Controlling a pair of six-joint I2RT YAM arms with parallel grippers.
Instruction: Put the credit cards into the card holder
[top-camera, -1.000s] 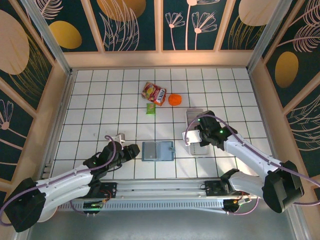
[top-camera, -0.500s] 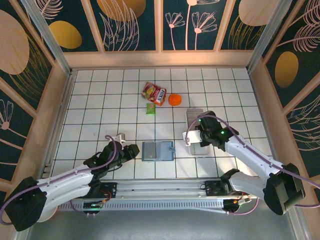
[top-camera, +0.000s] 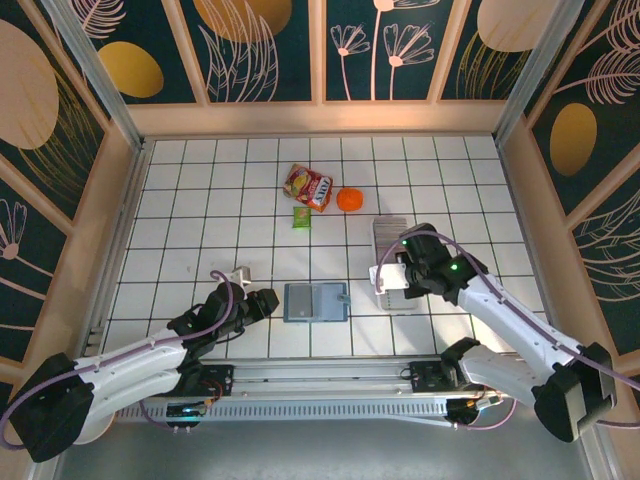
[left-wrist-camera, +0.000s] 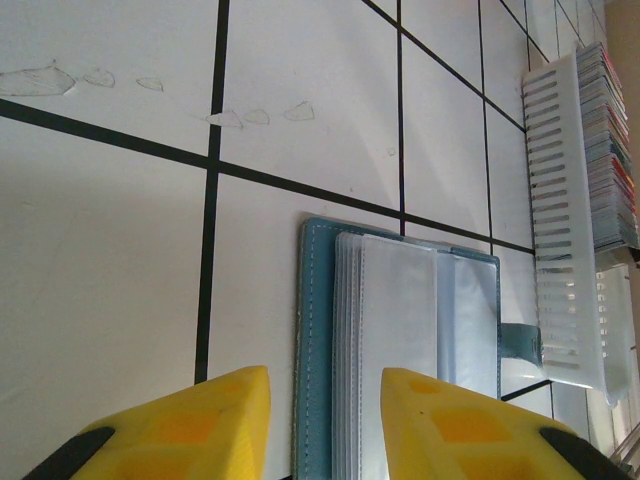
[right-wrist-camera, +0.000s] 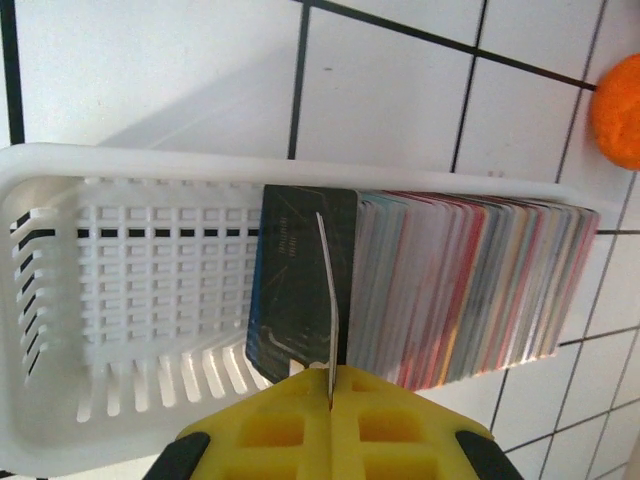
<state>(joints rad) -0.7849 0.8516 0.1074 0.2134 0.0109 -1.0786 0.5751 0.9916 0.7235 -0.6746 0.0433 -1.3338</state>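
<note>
Left gripper (left-wrist-camera: 322, 390): its yellow fingers (left-wrist-camera: 190, 430) are standing apart with nothing between them; it is hovering low beside the wallet (left-wrist-camera: 400, 330), on the side away from the tray (left-wrist-camera: 560, 230); whether it is touching the wallet cannot be told.
Right gripper (right-wrist-camera: 328, 385): its fingers are pressing together on one thin card (right-wrist-camera: 324, 300), seen edge-on from the wrist; it is holding this card over the tray, just in front of the packed row.
Wallet: it is lying open and flat on the tiled floor (top-camera: 200, 220), between the two grippers; its clear sleeves are facing up; its teal tab (left-wrist-camera: 520, 345) is pointing toward the tray.
Cards (right-wrist-camera: 460, 290): they are standing on edge in a tight row at one end of the tray; a dark card (right-wrist-camera: 290, 290) is fronting the row; the colours are mixed.
Tray: white and slotted, it is lying just beside the wallet, on the right arm's side.
Other items: a snack bag (top-camera: 308, 186), an orange ball (top-camera: 349, 199) and a green packet (top-camera: 301, 217) are lying near one another farther back, well apart from the wallet.
</note>
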